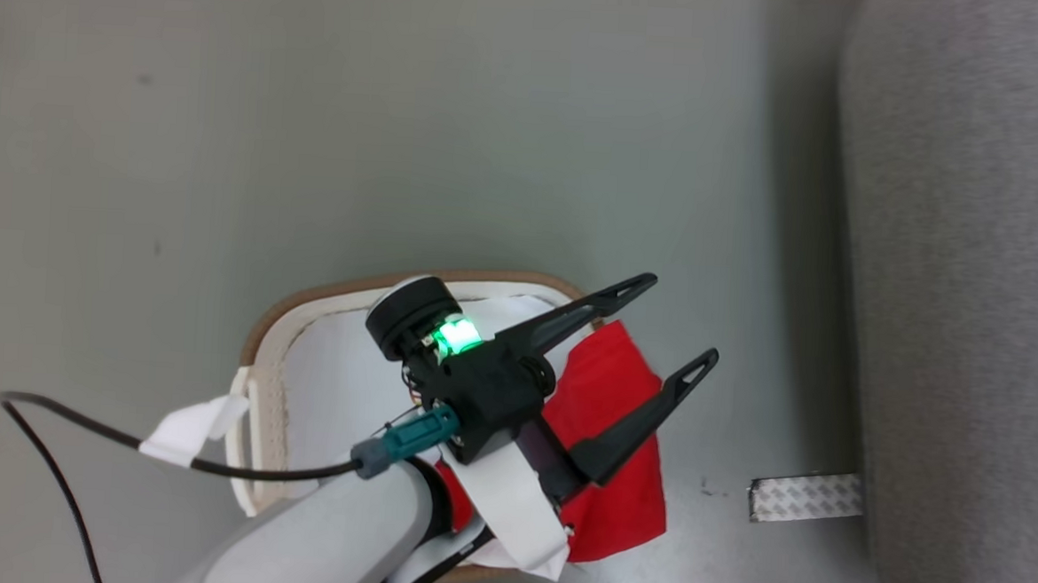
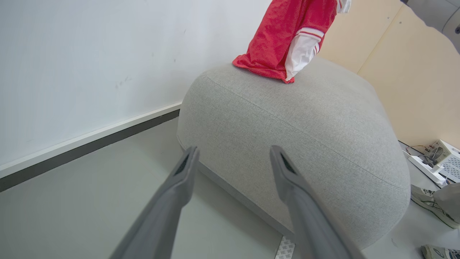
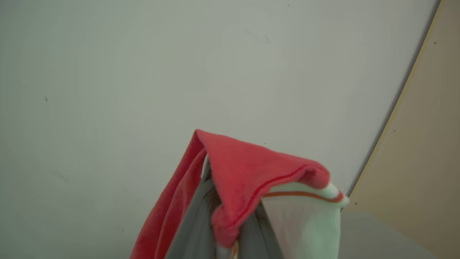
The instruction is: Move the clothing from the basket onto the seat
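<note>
A red and white piece of clothing (image 1: 615, 501) lies in the white basket (image 1: 305, 302) with the tan rim and spills over its right side. My left gripper (image 1: 683, 318) hovers over it, open and holding nothing. In the left wrist view the open fingers (image 2: 233, 149) point at the grey seat (image 2: 305, 126). A second piece of red clothing (image 2: 280, 39) hangs from above, its lower end touching the seat's top. My right gripper (image 3: 224, 212) is shut on this clothing (image 3: 244, 169), which drapes over its fingertips. The seat (image 1: 974, 262) fills the head view's right edge.
A strip of patterned tape (image 1: 806, 498) lies on the floor between basket and seat. A black cable (image 1: 77, 419) trails left of the basket. Behind the seat stand a white wall (image 2: 90, 54) and a beige panel (image 2: 413, 72). A power strip (image 2: 427, 169) and a shoe (image 2: 431, 205) lie to its right.
</note>
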Controlling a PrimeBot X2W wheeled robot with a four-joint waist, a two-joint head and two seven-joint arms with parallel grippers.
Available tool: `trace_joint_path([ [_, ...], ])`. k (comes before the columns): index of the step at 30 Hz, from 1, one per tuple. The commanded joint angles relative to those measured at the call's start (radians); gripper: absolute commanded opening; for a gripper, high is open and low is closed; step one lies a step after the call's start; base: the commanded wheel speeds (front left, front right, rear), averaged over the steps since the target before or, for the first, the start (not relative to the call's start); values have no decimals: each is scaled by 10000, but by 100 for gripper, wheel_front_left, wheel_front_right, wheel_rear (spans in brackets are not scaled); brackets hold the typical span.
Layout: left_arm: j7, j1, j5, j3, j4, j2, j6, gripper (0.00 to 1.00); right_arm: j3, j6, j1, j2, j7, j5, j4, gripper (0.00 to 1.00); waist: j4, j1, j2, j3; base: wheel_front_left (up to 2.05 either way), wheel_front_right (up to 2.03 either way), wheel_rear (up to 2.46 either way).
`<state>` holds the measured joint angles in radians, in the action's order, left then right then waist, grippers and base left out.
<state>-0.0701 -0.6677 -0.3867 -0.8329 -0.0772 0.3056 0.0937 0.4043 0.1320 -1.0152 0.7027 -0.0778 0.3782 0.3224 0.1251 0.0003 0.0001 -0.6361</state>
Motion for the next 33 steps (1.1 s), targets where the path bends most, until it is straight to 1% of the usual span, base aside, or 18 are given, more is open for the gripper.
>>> trace_joint_path([
  [1, -103, -151, -66, 75, 63, -13, 28, 100, 71, -24, 492, -78, -283, -335, 543, 0, -333, -3, -1, -302, 0, 0, 0],
  [3, -158, -206, -108, 127, 127, -8, 24, 100, 103, -25, 814, -172, -593, -582, 1138, 0, -401, -3, -1, -364, 0, 0, 0],
  [5, -228, -240, -120, 144, 188, 10, 30, 100, -191, -25, 1199, -366, -1049, -643, 1667, 0, -435, -3, -1, -391, 0, 0, 0],
  [9, -250, -283, -269, 238, 239, -24, -24, 100, -723, -25, 1633, -433, -1860, -895, 2533, 0, -408, -3, -1, -434, 0, 0, 0],
  [12, -311, -346, -390, 351, 273, 10, -58, 100, -1342, -25, 1823, -458, -2454, -1157, 2867, 9, -360, -3, -1, -365, 0, 0, 0],
  [13, -316, -337, -410, 378, 291, 32, -79, 100, -1418, -25, 1777, -505, -2598, -1102, 2902, 15, -327, -3, -1, -305, 0, 0, 0],
  [14, -318, -328, -402, 402, 307, 51, -86, 100, -1506, -25, 1768, -486, -2758, -1036, 2917, 35, -286, -3, -1, -246, 0, 0, 0],
  [15, -318, -328, -402, 402, 307, 51, -86, 100, -1506, -25, 1768, -486, -2758, -1036, 2917, 35, -286, -3, -1, -246, 0, 0, 0],
  [16, -333, -312, -424, 413, 328, 68, -107, 100, -1598, -25, 1786, -496, -2996, -990, 2964, 87, -250, -3, -1, -174, 0, 0, 0],
  [17, -352, -281, -447, 433, 353, 82, -107, 100, -1767, -25, 1800, -573, -3294, -904, 2987, 100, -213, -3, -1, -86, 0, 0, 0],
  [20, -412, -70, -601, 482, 430, 58, -162, 100, -2428, -25, 1986, -554, -4150, -689, 2734, 100, -67, -3, -1, 263, 0, 0, 0],
  [23, -513, 129, -751, 530, 516, 56, -221, 100, -2985, -25, 2237, -548, -4713, -279, 2317, 100, 100, -3, -1, 762, 0, 0, 0],
  [31, -897, 949, -1142, 749, 770, 183, -586, 100, -4170, -25, 3179, 233, -5545, 764, 655, 100, 463, -3, -1, 2669, 0, 0, 0],
  [33, -1016, 1229, -1312, 875, 793, 249, -723, 100, -4396, -25, 3304, 351, -5582, 929, 114, 100, 561, -3, -1, 3159, 0, 0, 0],
])
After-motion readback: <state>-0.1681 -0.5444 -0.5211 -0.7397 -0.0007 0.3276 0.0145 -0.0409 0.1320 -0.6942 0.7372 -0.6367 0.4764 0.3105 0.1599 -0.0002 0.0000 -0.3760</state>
